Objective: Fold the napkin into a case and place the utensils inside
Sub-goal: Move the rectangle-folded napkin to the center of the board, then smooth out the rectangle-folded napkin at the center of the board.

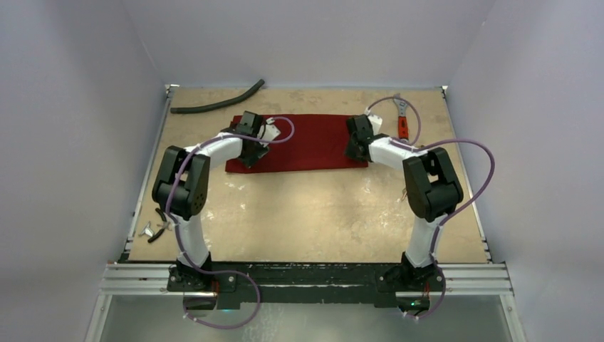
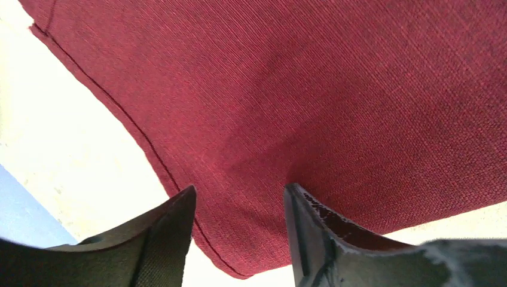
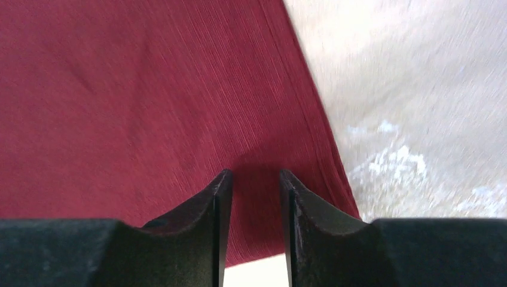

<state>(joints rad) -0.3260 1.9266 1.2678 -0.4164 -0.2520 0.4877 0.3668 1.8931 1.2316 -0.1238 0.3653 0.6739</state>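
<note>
Napkin [image 1: 313, 142]: dark red soft woven cloth, lying flat as a long narrow rectangle across the far middle of the pale worn wooden table [image 1: 306, 206], its long sides running left to right.

Left gripper [image 1: 251, 158]: hovering over the left end of the napkin, pointing down at the near left corner.

Left fingers [image 2: 173, 221]: standing apart in the left wrist view, with nothing clamped between them. The napkin [image 2: 299, 89] is showing flat through the gap [image 2: 239, 194]. The stitched left hem is running down past the left finger, and the rounded near corner is lying just below the gap.

Right gripper [image 1: 354, 153]: hovering over the right end of the napkin, close to its near right corner.

Right fingers [image 3: 206, 209]: standing apart with a narrower gap [image 3: 254, 176] and gripping nothing. The napkin [image 3: 119, 89] is lying under both tips. Its right edge is passing just beside the right finger, with bare table beyond.

Small shiny metal pieces [image 1: 153, 229]: lying at the table's left edge beside the left arm, well apart from the napkin and too small to tell their kind.

Black curved hose [image 1: 217, 100]: lying at the far left, beyond the napkin.

Red-handled silver wrench [image 1: 402, 121]: lying at the far right, near the napkin's right end but not touching it.
</note>
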